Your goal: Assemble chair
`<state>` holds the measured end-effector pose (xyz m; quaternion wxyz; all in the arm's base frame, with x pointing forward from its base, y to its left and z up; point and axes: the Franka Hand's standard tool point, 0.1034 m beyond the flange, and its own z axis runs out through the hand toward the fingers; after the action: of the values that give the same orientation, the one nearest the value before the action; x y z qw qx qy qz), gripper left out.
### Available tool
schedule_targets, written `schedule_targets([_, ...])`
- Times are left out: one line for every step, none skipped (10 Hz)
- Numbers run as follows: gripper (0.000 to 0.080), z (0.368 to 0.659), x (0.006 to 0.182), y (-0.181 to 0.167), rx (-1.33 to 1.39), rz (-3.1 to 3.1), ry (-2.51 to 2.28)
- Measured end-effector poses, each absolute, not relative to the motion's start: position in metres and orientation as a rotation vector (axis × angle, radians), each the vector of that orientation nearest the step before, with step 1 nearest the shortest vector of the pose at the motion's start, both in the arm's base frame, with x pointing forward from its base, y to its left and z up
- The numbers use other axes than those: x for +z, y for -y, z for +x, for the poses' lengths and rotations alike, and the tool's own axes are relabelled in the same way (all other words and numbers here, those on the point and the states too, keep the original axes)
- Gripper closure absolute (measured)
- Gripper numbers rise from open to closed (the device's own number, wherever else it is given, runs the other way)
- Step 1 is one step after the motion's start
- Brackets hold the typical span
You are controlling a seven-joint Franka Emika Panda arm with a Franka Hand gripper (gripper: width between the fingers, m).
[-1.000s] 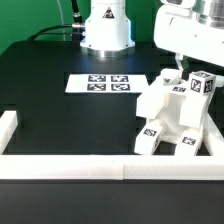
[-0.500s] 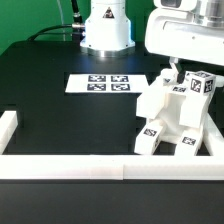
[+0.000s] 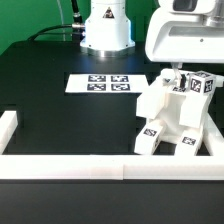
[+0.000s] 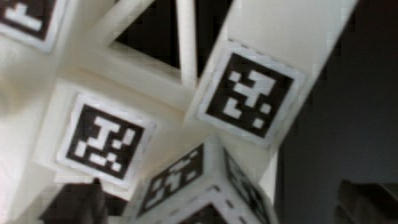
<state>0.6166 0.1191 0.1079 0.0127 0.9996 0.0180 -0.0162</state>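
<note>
Now gripper (image 3: 171, 77) sits at the same height as a second ago, at the top of the chair (image 3: 172, 120) by the near-right border wall (image 3: 100, 166). Finger state: cannot tell. Likely seating a part.

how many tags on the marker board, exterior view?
4, in a two-by-two block on the flat white marker board: two in the far row, two in the near row. None looks hidden; the chunky white plastic chair stands clear of it.
</note>
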Motion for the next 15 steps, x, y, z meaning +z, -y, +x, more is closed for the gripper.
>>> schedule_targets([0.0151, 0.6168, 0.1079, -0.1178, -0.052, 3.112, -0.164])
schedule_targets([0.0151, 0.6171, 0.1078, -0.1164, -0.053, 3.109, -0.232])
schedule_targets([0.0151, 0.6173, 0.1078, -0.1155, -0.053, 3.103, -0.288])
schedule_targets([0.0151, 0.6176, 0.1079, -0.1132, -0.056, 3.081, -0.412])
schedule_targets([0.0151, 0.6179, 0.1079, -0.1115, -0.056, 3.076, -0.438])
schedule_targets([0.0268, 0.618, 0.1075, -0.1104, -0.057, 3.076, -0.433])
schedule_targets([0.0403, 0.6179, 0.1072, -0.1101, -0.058, 3.077, -0.43])
schedule_targets([0.0403, 0.618, 0.1072, -0.1101, -0.058, 3.078, -0.419])
schedule_targets([0.0531, 0.6182, 0.1073, -0.11, -0.056, 3.083, -0.381])
schedule_targets([0.0531, 0.6183, 0.1074, -0.1097, -0.056, 3.083, -0.379])
schedule_targets([0.0531, 0.6183, 0.1074, -0.1097, -0.055, 3.089, -0.316])
schedule_targets([0.0531, 0.6183, 0.1074, -0.1098, -0.053, 3.099, -0.193])
schedule_targets([0.0531, 0.6183, 0.1075, -0.1099, -0.05, 3.103, -0.057])
schedule_targets([0.0531, 0.6184, 0.1075, -0.1099, -0.048, 3.102, 0.042])
schedule_targets([0.0531, 0.6184, 0.1076, -0.1103, -0.046, 3.099, 0.155])
